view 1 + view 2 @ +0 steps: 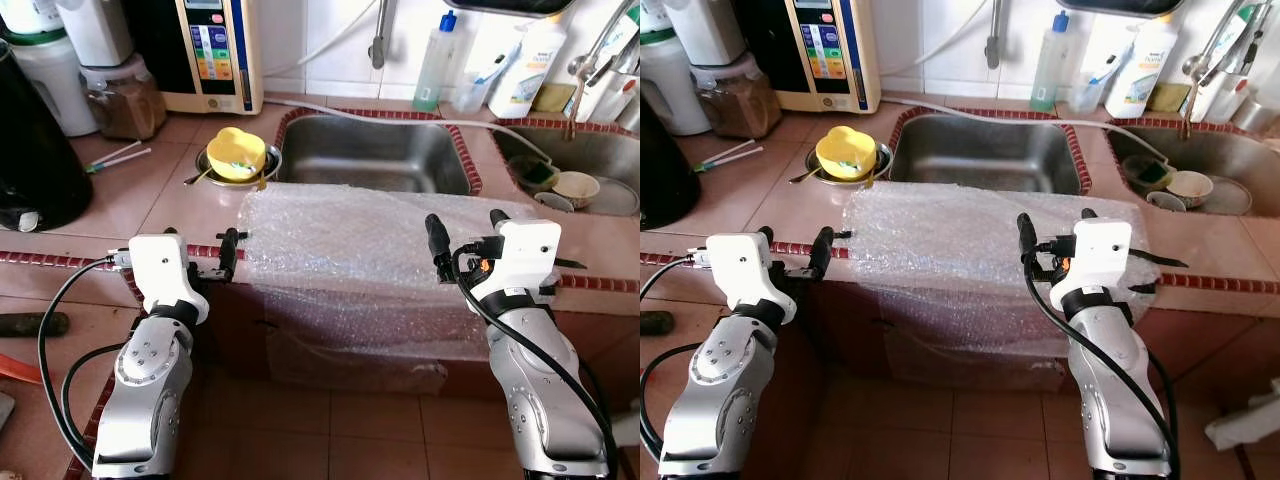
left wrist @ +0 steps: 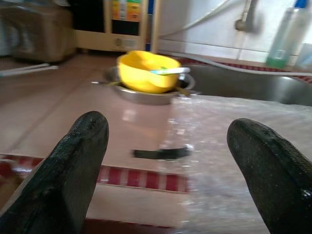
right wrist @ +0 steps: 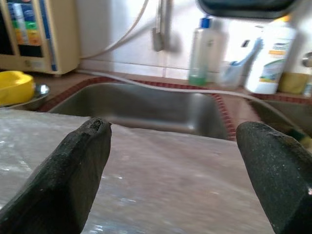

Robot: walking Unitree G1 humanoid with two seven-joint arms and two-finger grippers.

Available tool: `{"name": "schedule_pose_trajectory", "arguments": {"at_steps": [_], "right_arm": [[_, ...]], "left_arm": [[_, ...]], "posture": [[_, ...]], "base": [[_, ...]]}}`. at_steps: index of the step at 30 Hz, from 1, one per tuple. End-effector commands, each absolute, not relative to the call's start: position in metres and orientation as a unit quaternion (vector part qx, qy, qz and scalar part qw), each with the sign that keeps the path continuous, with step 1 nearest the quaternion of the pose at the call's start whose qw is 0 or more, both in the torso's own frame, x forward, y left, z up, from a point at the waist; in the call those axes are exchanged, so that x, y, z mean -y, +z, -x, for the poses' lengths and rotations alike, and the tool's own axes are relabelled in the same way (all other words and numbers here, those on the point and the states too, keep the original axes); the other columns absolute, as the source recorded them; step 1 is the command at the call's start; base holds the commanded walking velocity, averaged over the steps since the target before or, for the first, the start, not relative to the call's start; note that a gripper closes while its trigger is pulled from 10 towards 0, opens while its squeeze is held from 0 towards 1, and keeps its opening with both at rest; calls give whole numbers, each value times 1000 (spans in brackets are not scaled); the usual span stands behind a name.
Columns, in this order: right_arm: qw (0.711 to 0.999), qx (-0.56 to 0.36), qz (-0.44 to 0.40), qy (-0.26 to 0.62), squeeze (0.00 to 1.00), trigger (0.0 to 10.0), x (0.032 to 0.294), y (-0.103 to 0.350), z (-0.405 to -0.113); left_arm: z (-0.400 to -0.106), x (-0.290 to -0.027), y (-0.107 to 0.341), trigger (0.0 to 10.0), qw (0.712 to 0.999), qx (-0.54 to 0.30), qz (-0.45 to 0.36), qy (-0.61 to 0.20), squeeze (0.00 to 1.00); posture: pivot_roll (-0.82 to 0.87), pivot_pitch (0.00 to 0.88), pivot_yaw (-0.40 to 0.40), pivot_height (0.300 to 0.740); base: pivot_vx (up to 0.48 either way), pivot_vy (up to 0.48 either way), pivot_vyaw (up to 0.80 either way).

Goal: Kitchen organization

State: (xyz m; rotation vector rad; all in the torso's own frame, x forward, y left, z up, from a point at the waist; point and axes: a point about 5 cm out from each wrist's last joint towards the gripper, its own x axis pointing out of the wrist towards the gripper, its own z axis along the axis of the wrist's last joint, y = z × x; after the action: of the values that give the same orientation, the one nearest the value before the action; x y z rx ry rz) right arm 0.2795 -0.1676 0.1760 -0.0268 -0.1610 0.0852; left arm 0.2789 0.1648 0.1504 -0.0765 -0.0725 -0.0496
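Tiled counter (image 1: 150, 195) first, steel sink (image 1: 375, 150) sunk into it, and a sheet of bubble wrap (image 1: 350, 260) draped over the front edge — hanging down the cabinet face. Right gripper (image 1: 468, 235) hovers above the wrap's right part, fingers spread wide; left gripper (image 1: 205, 255) at its left edge (also open, holding nothing). Behind, a yellow bowl (image 1: 236, 152)

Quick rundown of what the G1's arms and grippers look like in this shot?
Both arms have silver metal forearms with round joint plates. Each ends in a white boxy wrist housing carrying two long, matte black, round-tipped fingers. Black cables loop along both arms. The right gripper shows a small orange part where its cable plugs in; the left gripper shows none.
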Motion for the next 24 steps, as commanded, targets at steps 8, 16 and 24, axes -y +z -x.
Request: {"name": "schedule_pose_trajectory", "arguments": {"at_steps": [8,16,24], "right_arm": [[996,84,18,29,0,10000,173,177,-277],[995,86,19,36,0,10000,172,179,-279],[993,105,26,41,0,10000,168,187,-280]], "left_arm": [[-278,-162,146,10000,998,26,45,-23,0],[-279,-166,150,10000,999,40,24,0,0],[-280,-163,155,10000,998,49,31,-18,0]], "posture": [[-67,58,5,740],[-65,57,3,740],[-70,51,6,740]], "base": [[0,0,0],[0,0,0],[0,0,0]]}}
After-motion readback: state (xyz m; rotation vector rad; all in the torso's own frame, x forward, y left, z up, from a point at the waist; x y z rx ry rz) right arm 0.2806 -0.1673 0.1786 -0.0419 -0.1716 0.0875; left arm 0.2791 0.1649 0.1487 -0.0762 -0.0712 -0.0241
